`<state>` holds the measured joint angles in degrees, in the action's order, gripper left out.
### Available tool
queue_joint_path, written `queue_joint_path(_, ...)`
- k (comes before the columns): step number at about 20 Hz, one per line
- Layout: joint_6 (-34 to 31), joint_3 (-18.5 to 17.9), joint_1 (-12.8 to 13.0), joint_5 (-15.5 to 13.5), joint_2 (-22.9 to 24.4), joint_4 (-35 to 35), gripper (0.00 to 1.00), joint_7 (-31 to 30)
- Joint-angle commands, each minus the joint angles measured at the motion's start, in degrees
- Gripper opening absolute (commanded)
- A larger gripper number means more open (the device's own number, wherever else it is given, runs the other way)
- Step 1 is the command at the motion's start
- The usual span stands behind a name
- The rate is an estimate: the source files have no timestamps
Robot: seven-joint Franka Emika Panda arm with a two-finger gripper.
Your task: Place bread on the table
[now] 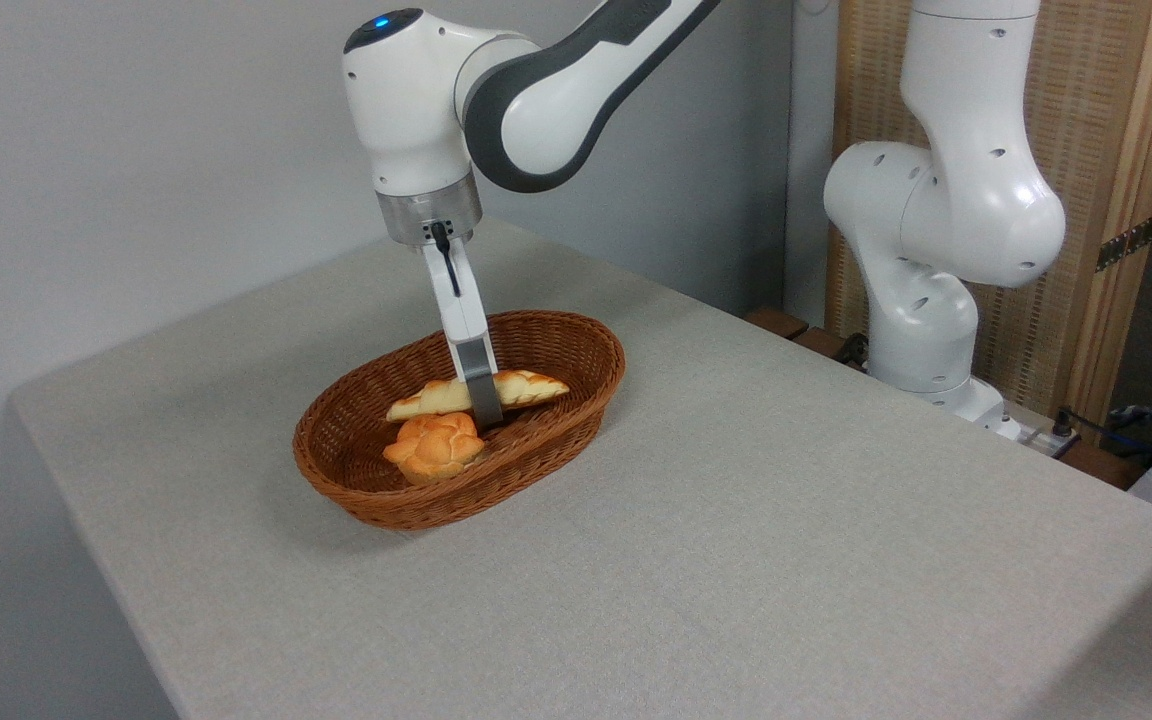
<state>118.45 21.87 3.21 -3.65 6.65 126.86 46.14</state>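
We see the bread [436, 398], a long braided loaf with pointed ends, pale yellow with golden-brown patches, held across the inside of a brown oval wicker basket [556, 440]. It sits roughly level, its right tip near the basket's far right wall and its left tip over the left half of the bowl. We cannot tell whether its underside touches the wicker or hangs just clear of it.

The claw [484, 405] comes down into the basket from above, slightly tilted, with its grey finger [479, 385] crossing the front of the loaf about midway along its length. From this side we see only that one finger; the other is hidden behind the bread, so the loaf appears pinched between the two, with the claw narrowed to the thickness of the loaf.

Just in front of the loaf, lower in the basket and towards its near left side, lies a small round orange flower-shaped bun [433, 447]. The tip of the finger ends just beside the bun's upper right edge; we cannot tell whether they touch.

The basket stands on the worktop [736, 520], which is covered in light grey-beige woven cloth, towards its left half. The white arm [536, 100] reaches in from the upper right, and its base [921, 340] stands beyond the worktop's far right edge, in front of a wooden screen [1116, 200]
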Motion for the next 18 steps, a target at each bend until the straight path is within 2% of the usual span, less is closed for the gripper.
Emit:
queue_joint_path(1, -8.4, -0.3, -0.3, 0.4, -1.2, -4.8, 0.23, 1.0)
queue_joint_path(4, -16.3, -0.9, -0.3, 0.3, -2.7, -10.7, 0.20, 1.1)
queue_joint_path(8, -18.2, -4.4, -0.4, -0.8, -2.8, -15.0, 0.21, 1.0)
queue_joint_path(11, -17.9, -10.2, -0.4, -2.6, -3.7, -19.4, 0.21, 1.1)
queue_joint_path(14, -16.4, -16.6, -0.4, -2.3, -7.2, -22.9, 0.23, 1.1)
queue_joint_path(18, -8.8, -21.8, -0.4, -2.3, -10.2, -23.4, 0.29, 1.3)
